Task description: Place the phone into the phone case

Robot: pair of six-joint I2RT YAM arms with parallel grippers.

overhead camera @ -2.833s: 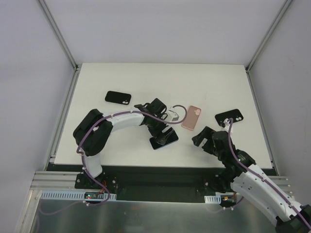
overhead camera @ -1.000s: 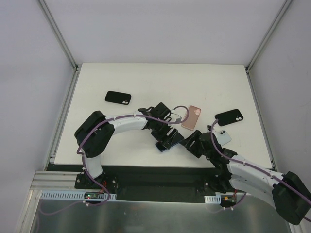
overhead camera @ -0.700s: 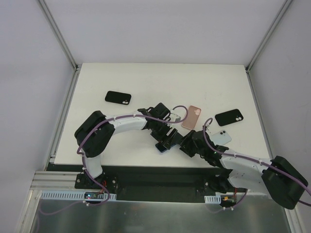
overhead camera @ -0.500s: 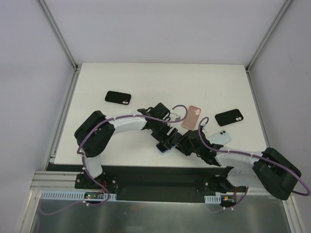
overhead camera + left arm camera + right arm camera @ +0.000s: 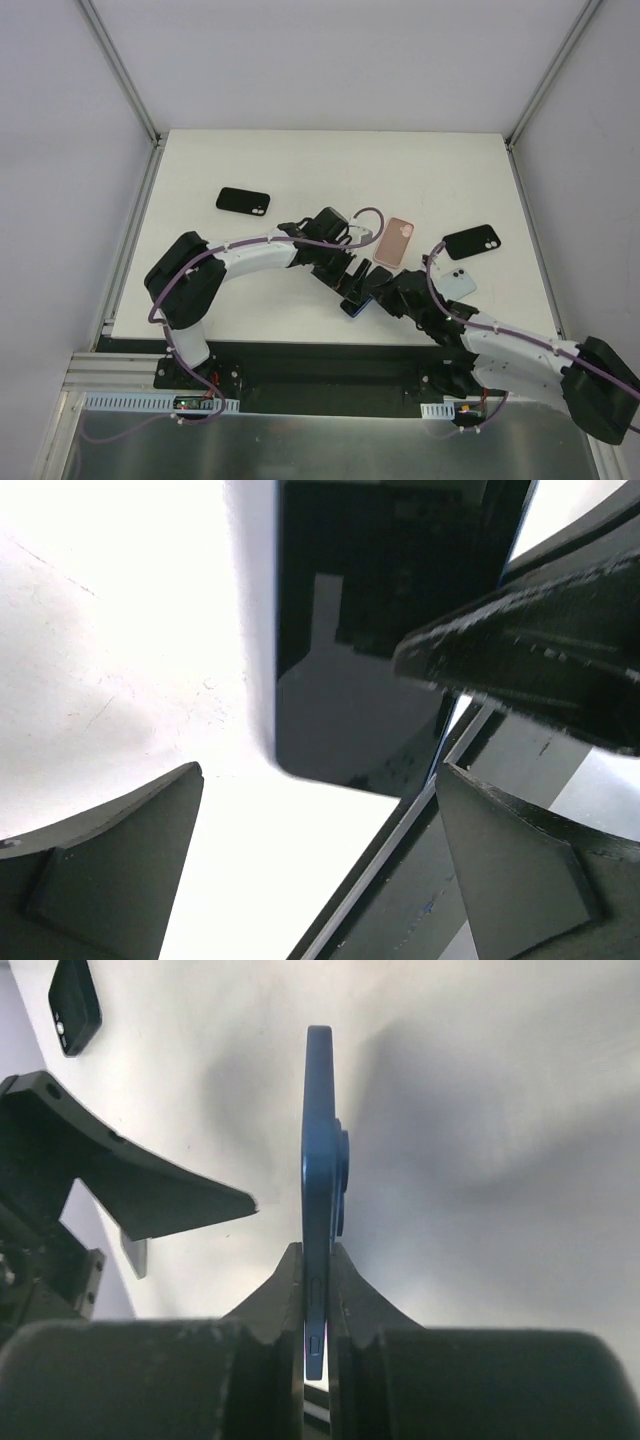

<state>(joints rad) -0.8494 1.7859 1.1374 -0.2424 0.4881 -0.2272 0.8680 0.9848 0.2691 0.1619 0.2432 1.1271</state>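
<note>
My right pincer (image 5: 318, 1265) squeezes the phone (image 5: 320, 1130) by its edge. My left pincer (image 5: 320, 855) gapes wide. Pink case (image 5: 394, 242) at 1 o'clock.

The white table (image 5: 330, 170) stood between plain grey walls (image 5: 330, 60), with aluminium rails (image 5: 120, 68) at its far corners and a metal plate (image 5: 300, 450) along the near edge.

Dark blue phone (image 5: 318, 1160), black screen; pink case (image 5: 395, 242); white table (image 5: 300, 160).
</note>
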